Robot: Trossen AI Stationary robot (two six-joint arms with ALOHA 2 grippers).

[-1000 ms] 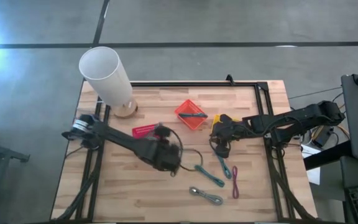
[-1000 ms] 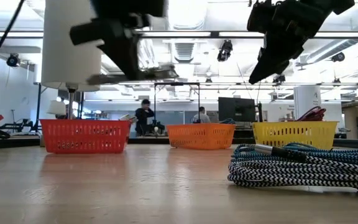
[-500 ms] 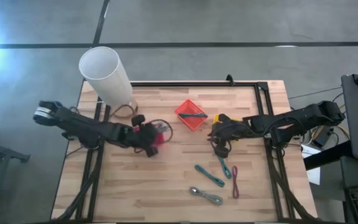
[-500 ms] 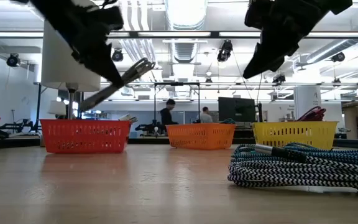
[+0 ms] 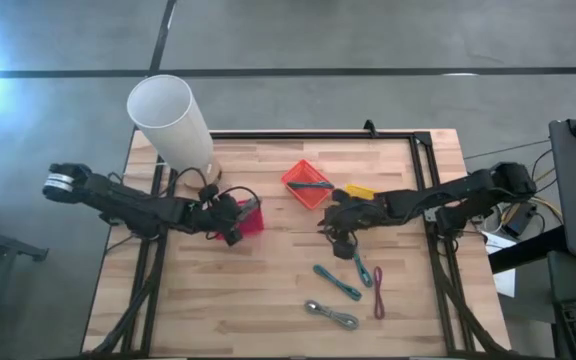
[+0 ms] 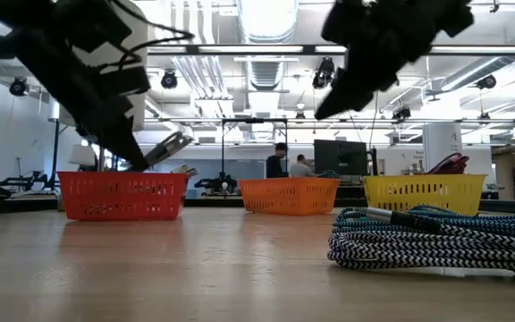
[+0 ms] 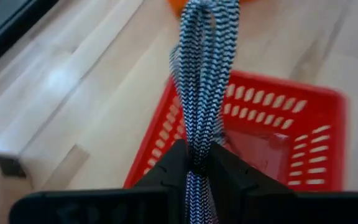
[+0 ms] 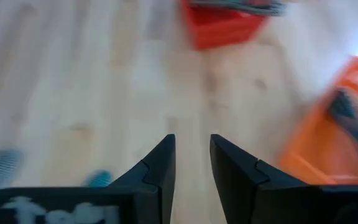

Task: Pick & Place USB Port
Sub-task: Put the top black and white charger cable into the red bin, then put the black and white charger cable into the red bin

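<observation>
Bright ceiling light panels (image 6: 262, 18) are glaring at twelve o'clock in the low view; motion blur is smearing the right wrist view.

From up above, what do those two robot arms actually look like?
Both are slim, dark, jointed arms. The left arm has a pale silver ring at its outer end; the right arm is black all along. Each end effector, left and right, ends in two matte black, wedge-shaped fingers.
</observation>
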